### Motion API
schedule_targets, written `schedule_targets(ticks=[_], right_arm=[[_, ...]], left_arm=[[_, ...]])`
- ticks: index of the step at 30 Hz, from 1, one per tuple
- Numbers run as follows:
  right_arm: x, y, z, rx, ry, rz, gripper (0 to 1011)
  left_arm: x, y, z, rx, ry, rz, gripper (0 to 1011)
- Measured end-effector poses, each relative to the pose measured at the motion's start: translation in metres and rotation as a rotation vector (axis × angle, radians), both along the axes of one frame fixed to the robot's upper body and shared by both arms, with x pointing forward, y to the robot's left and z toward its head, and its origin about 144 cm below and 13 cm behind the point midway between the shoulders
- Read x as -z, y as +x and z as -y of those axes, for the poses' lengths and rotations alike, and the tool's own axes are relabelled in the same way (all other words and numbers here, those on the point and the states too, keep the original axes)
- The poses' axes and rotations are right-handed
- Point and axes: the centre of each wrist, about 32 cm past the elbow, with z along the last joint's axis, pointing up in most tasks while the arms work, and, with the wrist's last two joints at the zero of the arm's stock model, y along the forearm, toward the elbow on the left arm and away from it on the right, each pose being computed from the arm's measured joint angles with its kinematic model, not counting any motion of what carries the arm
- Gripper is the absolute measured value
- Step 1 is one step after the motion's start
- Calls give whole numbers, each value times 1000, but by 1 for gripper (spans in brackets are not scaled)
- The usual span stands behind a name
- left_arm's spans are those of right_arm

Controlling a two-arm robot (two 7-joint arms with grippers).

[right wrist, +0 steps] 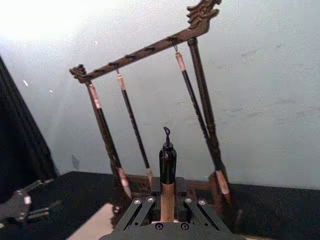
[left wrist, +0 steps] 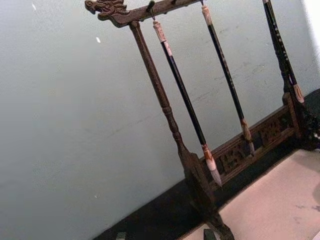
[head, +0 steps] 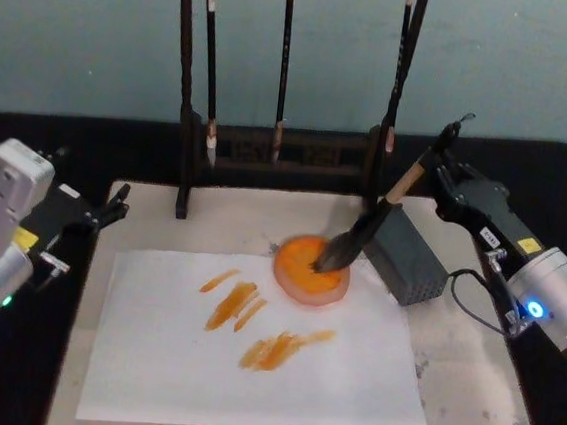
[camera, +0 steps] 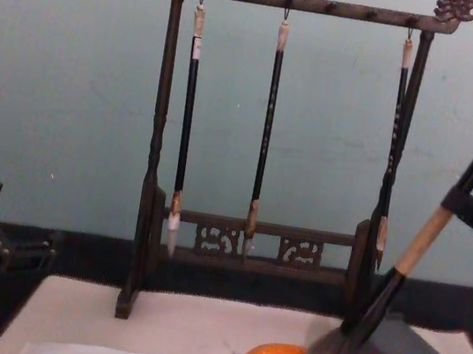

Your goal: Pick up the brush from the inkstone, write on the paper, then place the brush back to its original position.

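- The right gripper [head: 431, 166] is clamped on the brush [head: 396, 193] high on its tan handle, just below the black end with the cord loop.
- The right wrist view looks along the handle: the finger linkages sit either side of the tan wood, and the black end and loop rise above them.
- The brush slants down and to the robot's left, and its bushy dark bristles rest in the inkstone [head: 297, 279].
- The chest view shows from the side that the tip touches the orange dish.
- The inkstone sits on the rear edge of the paper [head: 247, 380], which bears several orange strokes [head: 235, 303]; the head view shows these best.
- The grey perforated block [head: 409, 260] stands just right of the inkstone, behind the brush head.
- The paper lies on a beige mat [head: 468, 381].
- Behind it, a dark carved stand [camera: 294, 0] carries three thin brushes [camera: 267, 128]. The chest and wrist views show its dragon-head ends.
- One thin brush has a pale label near its top, and the arms carry yellow stickers; none of these can be read.
- The left gripper [head: 113, 206] is parked at the mat's left rear corner.
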Motion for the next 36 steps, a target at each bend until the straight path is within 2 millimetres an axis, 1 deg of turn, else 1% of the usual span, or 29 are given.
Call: schedule_targets(ticks=[9, 23, 31, 36], right_arm=[[-11, 1, -6, -63, 10, -12, 177], [-15, 3, -7, -79, -17, 12, 177], [-24, 7, -13, -113, -121, 73, 177], [-26, 7, -16, -126, -155, 87, 177]], left_arm=[[0, 0, 0, 0, 0, 0, 1001], [0, 0, 0, 0, 0, 0, 1001], [0, 0, 0, 0, 0, 0, 1001], [0, 0, 0, 0, 0, 0, 1001]])
